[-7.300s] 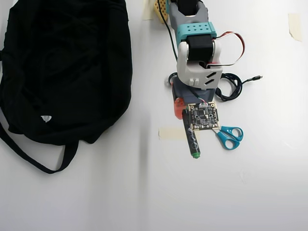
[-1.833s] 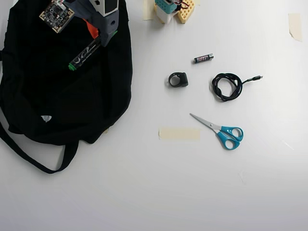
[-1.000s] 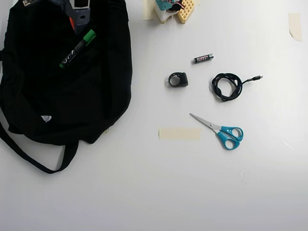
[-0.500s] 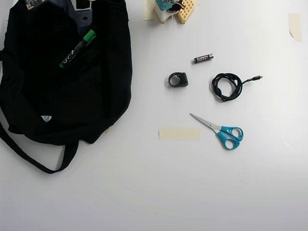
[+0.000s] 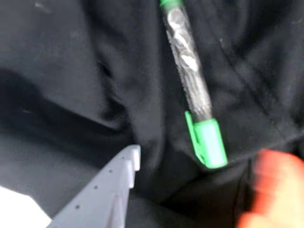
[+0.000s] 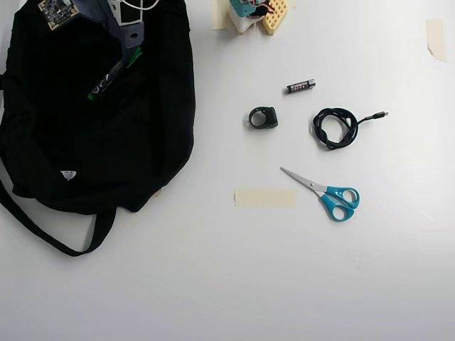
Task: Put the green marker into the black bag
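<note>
We could read no writing: the marker [image 5: 192,90] showed only blurred silver print, the bag [image 6: 64,142] a small white label [image 6: 67,174]. The marker lay loose on the bag's upper part, its cap just beyond our jaws, which stood apart and empty. Our gripper [image 6: 126,39] hung at the bag's top edge. The surface [image 6: 249,284] below the scissors [image 6: 327,194] lay bare.

In the overhead view the marker [image 6: 110,72] lies on the bag [image 6: 71,142] at far left — battery [image 6: 301,86], cable [image 6: 335,128] and scissors [image 6: 328,195] lie well right.
</note>
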